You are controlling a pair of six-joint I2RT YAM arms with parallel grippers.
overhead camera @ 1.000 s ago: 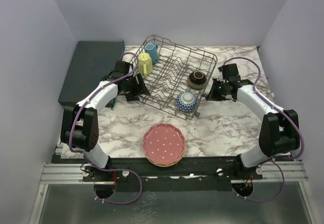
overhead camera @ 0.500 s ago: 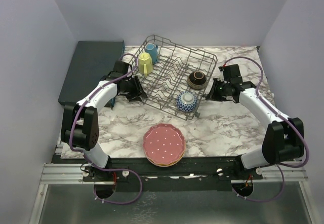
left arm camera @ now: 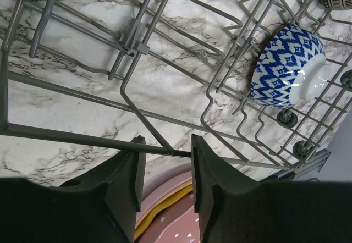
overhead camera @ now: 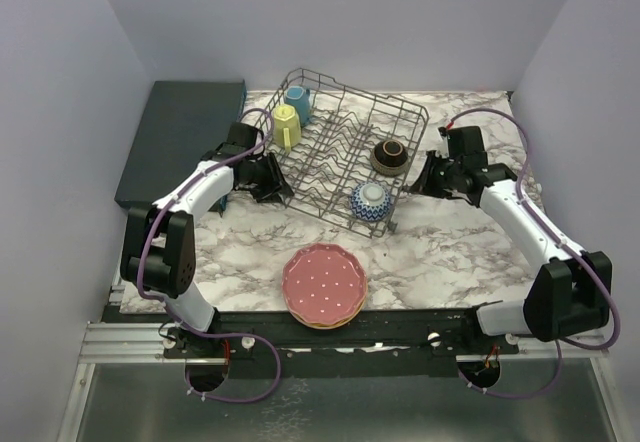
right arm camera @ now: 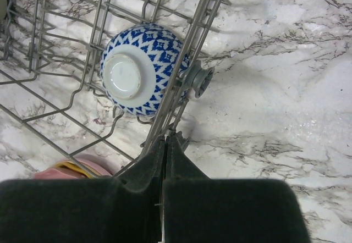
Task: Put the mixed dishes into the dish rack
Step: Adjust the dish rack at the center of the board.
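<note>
Fingers of the right gripper (right arm camera: 165, 139) press together, apparently pinching the dish rack's (overhead camera: 360, 92) rim; left gripper's (left arm camera: 166, 144) fingers spread astride a wire.

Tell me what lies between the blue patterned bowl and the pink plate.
Top view: the near wire wall of the dish rack, then bare marble table.

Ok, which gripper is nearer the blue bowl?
Right. The right gripper is shut on the rack right beside the bowl; the left gripper straddles a wire across the rack from it.
</note>
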